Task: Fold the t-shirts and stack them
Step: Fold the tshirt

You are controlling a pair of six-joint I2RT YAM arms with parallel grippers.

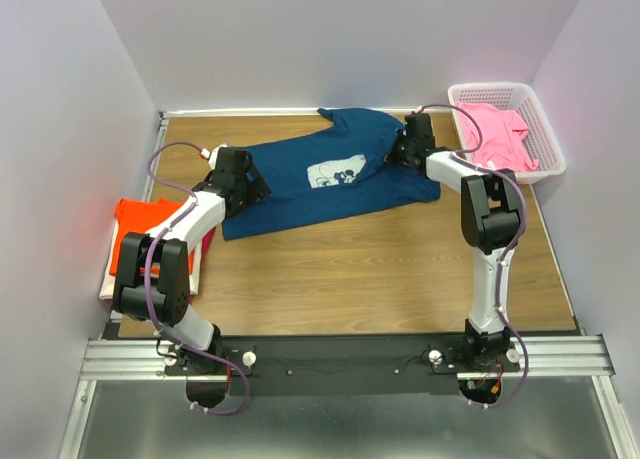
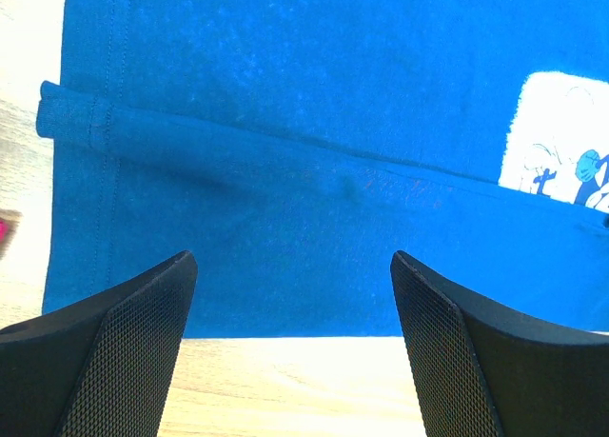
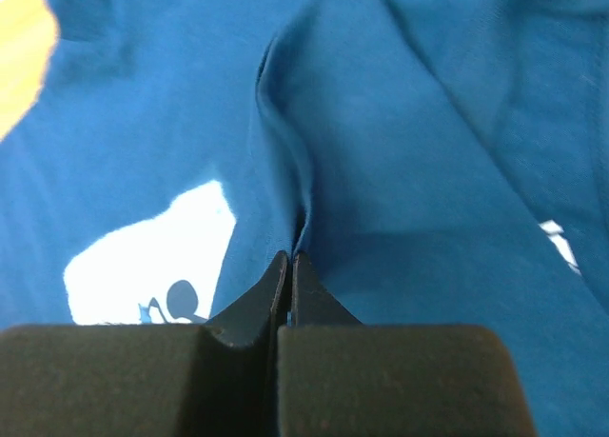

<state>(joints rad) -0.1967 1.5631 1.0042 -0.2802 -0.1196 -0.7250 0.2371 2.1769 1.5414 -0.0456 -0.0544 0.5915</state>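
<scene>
The dark navy t-shirt (image 1: 330,179) with a white chest print lies spread across the back middle of the table. My left gripper (image 1: 257,186) is open over its left hem; in the left wrist view the gripper (image 2: 293,266) has its fingers apart over the shirt's edge (image 2: 285,294) and bare wood. My right gripper (image 1: 398,154) is shut on a pinched fold of the navy shirt (image 3: 400,170), jaws pressed together (image 3: 289,259). A pink t-shirt (image 1: 493,134) lies in the basket. An orange t-shirt (image 1: 140,229) tops a pile at the left edge.
The white lattice basket (image 1: 548,149) stands at the back right corner. The stack at the left edge shows white (image 1: 107,284) and magenta (image 1: 207,247) cloth under the orange. Grey walls close in the table on three sides.
</scene>
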